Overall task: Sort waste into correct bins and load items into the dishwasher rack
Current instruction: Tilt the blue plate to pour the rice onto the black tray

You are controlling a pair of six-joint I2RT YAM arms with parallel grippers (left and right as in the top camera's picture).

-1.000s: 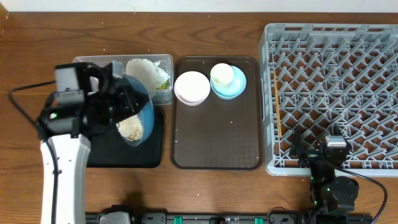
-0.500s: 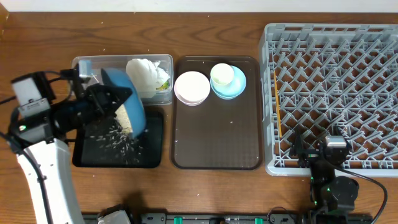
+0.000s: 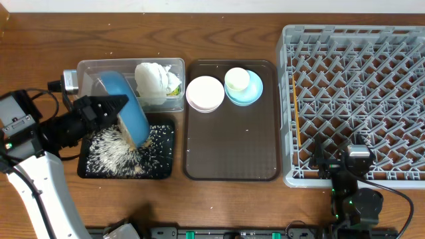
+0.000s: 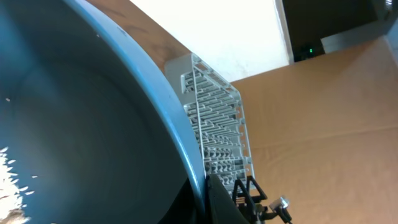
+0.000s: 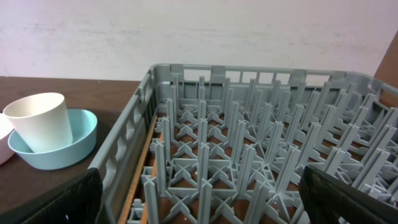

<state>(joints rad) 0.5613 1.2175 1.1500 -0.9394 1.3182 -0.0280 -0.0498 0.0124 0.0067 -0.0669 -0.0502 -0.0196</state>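
Left fingers (image 3: pixel 108 106) clamp tilted bowl (image 3: pixel 127 114) over black tray (image 3: pixel 169 166); napkin-filled tub (image 3: pixel 176 66) behind.

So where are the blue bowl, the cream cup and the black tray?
blue bowl (image 3: pixel 129 109), overhead view, on its tilted blue face.
cream cup (image 3: pixel 237 79), overhead view, on its open top.
black tray (image 3: pixel 170 159), overhead view, on its right rim.
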